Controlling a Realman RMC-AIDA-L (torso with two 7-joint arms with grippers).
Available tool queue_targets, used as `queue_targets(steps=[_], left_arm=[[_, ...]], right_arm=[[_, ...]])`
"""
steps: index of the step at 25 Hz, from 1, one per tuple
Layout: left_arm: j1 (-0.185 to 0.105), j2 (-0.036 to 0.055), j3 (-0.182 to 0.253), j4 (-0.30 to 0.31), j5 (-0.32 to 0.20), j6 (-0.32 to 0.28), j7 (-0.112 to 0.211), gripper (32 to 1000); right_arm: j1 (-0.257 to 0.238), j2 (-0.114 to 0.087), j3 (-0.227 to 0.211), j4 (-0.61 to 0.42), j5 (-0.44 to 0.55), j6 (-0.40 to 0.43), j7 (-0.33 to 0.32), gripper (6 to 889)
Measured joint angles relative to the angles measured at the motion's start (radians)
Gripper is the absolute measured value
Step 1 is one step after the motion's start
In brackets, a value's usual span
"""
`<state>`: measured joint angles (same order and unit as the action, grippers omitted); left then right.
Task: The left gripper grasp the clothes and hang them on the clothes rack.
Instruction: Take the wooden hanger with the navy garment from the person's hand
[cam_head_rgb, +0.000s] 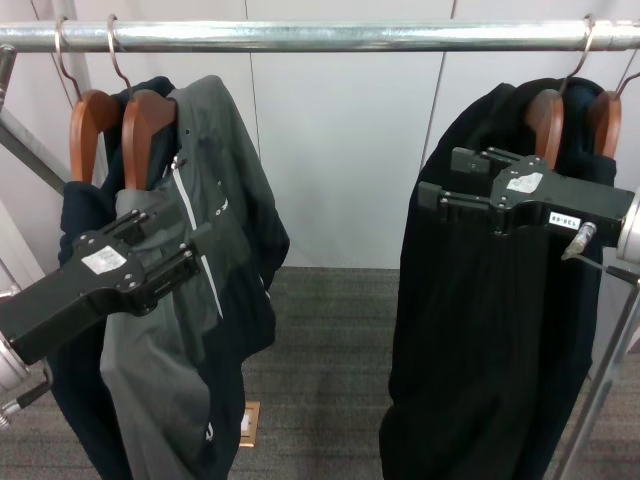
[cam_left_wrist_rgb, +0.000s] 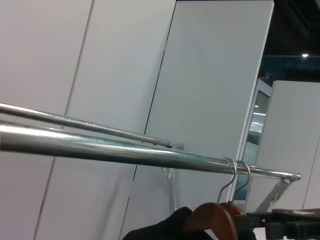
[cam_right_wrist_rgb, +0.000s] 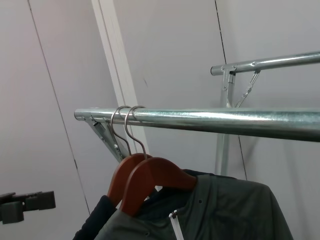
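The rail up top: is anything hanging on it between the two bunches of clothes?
No. In the head view the clothes rack runs bare between the grey jacket and the black garments.

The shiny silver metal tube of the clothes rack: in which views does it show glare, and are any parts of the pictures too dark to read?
Head view: the shiny silver metal tube carries bright streaks along its length; the black garments on the right lose nearly all fold detail. Left wrist view: a long highlight runs on the tube, and the upper corner behind the white panel is dark. Right wrist view: the tube shows softer mottled reflections.
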<state>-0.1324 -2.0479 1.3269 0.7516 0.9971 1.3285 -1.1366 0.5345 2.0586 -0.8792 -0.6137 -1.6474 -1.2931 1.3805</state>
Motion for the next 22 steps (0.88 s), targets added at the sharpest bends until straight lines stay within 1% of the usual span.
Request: queue_targets(steps=[8, 13, 14, 15, 17, 21, 22], left_arm=[[-0.001, 0.0003, 0.0, 0.0, 0.0, 0.0, 0.0, 640], [-0.001, 0.003, 0.001, 0.0, 0.011, 0.0, 0.0, 639], [-0.001, 0.0036, -0.002, 0.002, 0.036, 0.0, -0.004, 639], [-0.001, 0.0039, -0.002, 0.003, 0.045, 0.0, -0.005, 639], [-0.004, 0.0051, -0.006, 0.008, 0.09, 0.0, -0.009, 639], [-0.01, 0.0061, -0.008, 0.029, 0.171, 0.0, -0.01, 638], [-0.01, 0.0061, -0.008, 0.029, 0.171, 0.0, -0.01, 638]], right_arm=[[-0.001, 0.0, 0.002, 0.0, 0.0, 0.0, 0.0, 818], [-0.001, 0.0, 0.003, 0.0, 0.0, -0.002, 0.0, 818], [-0.001, 0.0, 0.003, 0.0, 0.0, -0.002, 0.0, 818], [-0.001, 0.0, 0.004, 0.0, 0.0, -0.002, 0.0, 818], [-0.001, 0.0, 0.004, 0.0, 0.0, -0.002, 0.0, 818], [-0.001, 0.0, 0.001, 0.0, 0.0, 0.003, 0.0, 818], [-0.001, 0.0, 0.0, 0.0, 0.0, 0.004, 0.0, 818]])
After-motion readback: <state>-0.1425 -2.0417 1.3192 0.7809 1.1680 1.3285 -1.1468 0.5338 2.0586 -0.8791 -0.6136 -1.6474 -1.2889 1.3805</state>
